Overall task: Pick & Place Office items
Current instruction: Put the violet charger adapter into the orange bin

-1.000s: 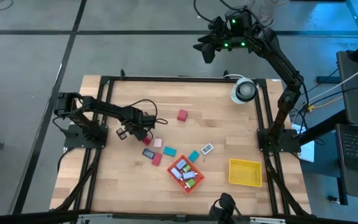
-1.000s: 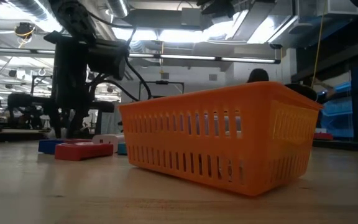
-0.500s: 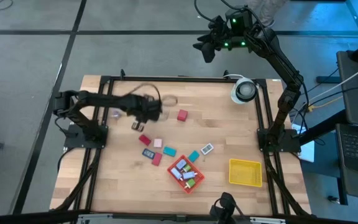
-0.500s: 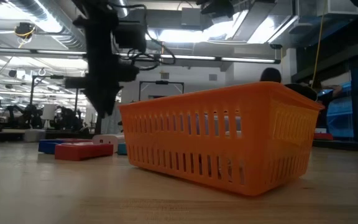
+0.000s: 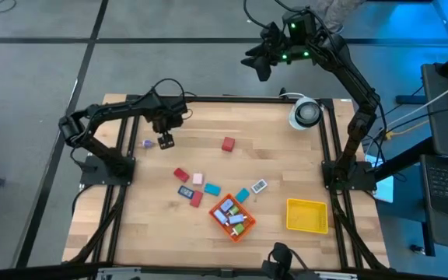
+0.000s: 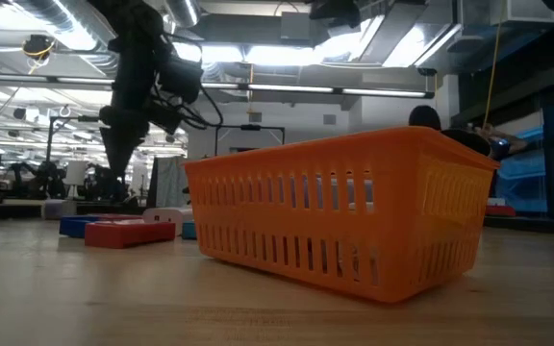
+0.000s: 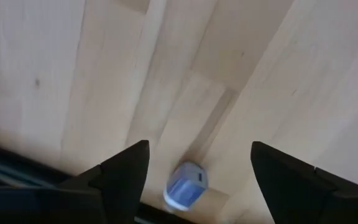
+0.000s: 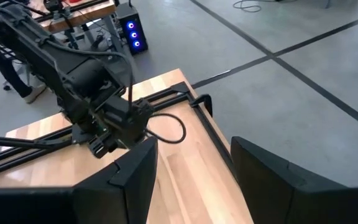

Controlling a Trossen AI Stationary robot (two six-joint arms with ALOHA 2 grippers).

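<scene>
On the table [image 5: 271,163], the orange basket [image 5: 232,218] already holds several office items [image 5: 234,220], but about seven [image 5: 195,189] lie loose beside it. The left tool [image 5: 165,141] hangs released above a small blue piece [image 5: 147,144]; the right tool [image 5: 259,64] waits beyond the table, jaws parted, empty.

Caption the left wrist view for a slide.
Left gripper open above the wooden table, a small pale-blue piece lying between its fingers.

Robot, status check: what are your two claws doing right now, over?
Left gripper open above a small blue piece near the table's far-left edge. Right gripper raised off beyond the table, open, empty. Orange basket part-filled. Nothing in the way.
</scene>
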